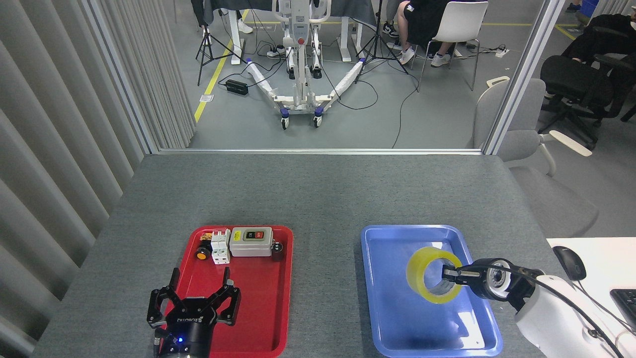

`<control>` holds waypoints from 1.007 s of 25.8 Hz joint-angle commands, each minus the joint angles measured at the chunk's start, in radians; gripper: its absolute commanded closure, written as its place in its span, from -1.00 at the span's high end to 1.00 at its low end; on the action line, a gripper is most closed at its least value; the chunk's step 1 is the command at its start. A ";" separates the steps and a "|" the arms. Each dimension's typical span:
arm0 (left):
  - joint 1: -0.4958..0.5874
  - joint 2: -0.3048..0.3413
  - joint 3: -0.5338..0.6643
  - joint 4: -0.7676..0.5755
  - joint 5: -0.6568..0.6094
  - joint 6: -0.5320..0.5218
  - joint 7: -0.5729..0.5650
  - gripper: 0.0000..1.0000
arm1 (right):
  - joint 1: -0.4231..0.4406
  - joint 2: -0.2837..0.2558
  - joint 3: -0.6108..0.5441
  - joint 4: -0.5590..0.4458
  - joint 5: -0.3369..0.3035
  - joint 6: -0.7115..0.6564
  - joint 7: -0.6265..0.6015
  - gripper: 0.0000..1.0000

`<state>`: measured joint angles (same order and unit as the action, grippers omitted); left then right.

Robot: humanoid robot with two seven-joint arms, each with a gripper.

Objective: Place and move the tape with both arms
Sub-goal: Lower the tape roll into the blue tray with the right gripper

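Only one tape [431, 274], grasped by right fingers [453, 274] over one blue tray [392, 318] (left gripper [195, 297] spread, empty).

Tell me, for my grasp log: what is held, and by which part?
The right tool holds the tape by its wall, near the inner core; the left tool holds nothing.

"ROBOTIQ" brand, seen inverted, on left end effector [194, 304]; other labels unreadable.
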<state>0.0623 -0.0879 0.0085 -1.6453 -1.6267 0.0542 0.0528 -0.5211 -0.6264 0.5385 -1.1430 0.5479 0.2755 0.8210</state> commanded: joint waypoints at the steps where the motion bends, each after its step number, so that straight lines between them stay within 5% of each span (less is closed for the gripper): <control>1: 0.010 0.013 -0.015 0.005 0.136 -0.037 0.015 1.00 | -0.091 0.011 0.097 0.123 -0.042 0.030 0.007 -0.36; 9: 0.011 0.017 -0.013 0.007 0.136 -0.053 0.024 1.00 | -0.145 0.068 0.107 0.243 -0.052 0.024 0.010 -0.30; 26: -0.010 0.014 -0.019 0.007 0.137 -0.053 0.022 1.00 | -0.151 0.106 0.086 0.258 -0.040 0.019 -0.002 -0.09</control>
<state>0.0559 -0.0727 -0.0105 -1.6399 -1.4909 0.0001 0.0769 -0.6719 -0.5311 0.6281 -0.8851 0.5019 0.2967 0.8191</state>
